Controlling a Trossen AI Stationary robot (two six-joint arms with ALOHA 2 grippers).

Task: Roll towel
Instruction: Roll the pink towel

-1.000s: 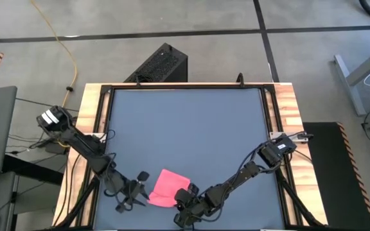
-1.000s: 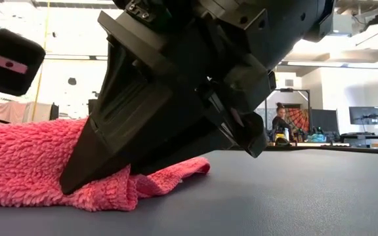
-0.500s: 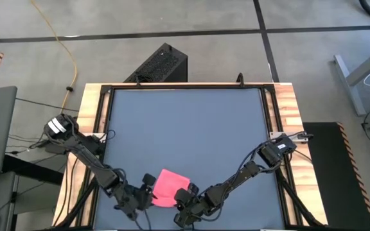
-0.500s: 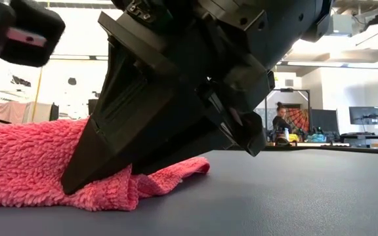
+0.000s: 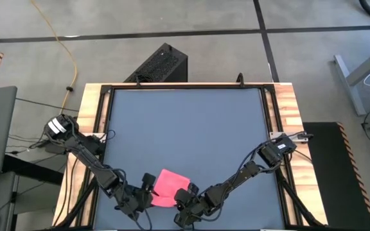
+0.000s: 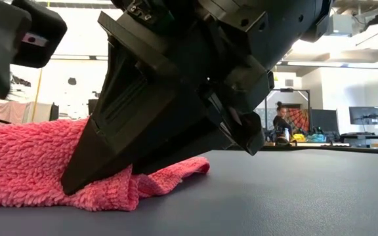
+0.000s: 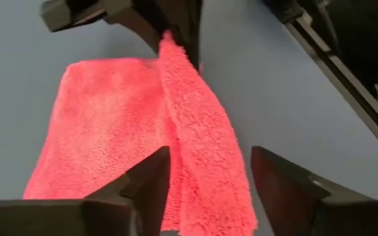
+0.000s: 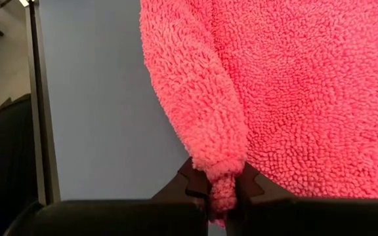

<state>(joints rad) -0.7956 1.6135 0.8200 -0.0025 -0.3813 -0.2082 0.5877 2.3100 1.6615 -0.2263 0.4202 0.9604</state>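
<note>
The towel (image 5: 167,186) lies near the front edge of the worktop (image 5: 191,122), roughly midway between the two arms. It is bright pink, fluffy, and partly folded: in the left wrist view a long flap (image 7: 202,151) lies doubled over the flatter part of the cloth, forming a raised ridge along one side.

The right gripper (image 5: 186,197) sits low at the towel's front right corner. Its jaws are pinched nearly together on a bunched fold of the towel, which shows in the right wrist view as a thick pink roll (image 8: 202,111) running down into the narrow gap between the two dark fingers (image 8: 182,187). In the low view this gripper fills most of the frame, its dark tip pressing down on the cloth (image 6: 31,164) where it meets the worktop.

The left gripper (image 5: 148,188) is at the towel's left edge, just beside the cloth. Its jaws stand wide apart, with one finger (image 7: 151,178) over the pink fabric and the other (image 7: 282,180) over bare worktop, so that the folded flap lies between them; they grip nothing.

Beyond the worktop, the low view shows a person (image 6: 281,124) far back in the room.
</note>
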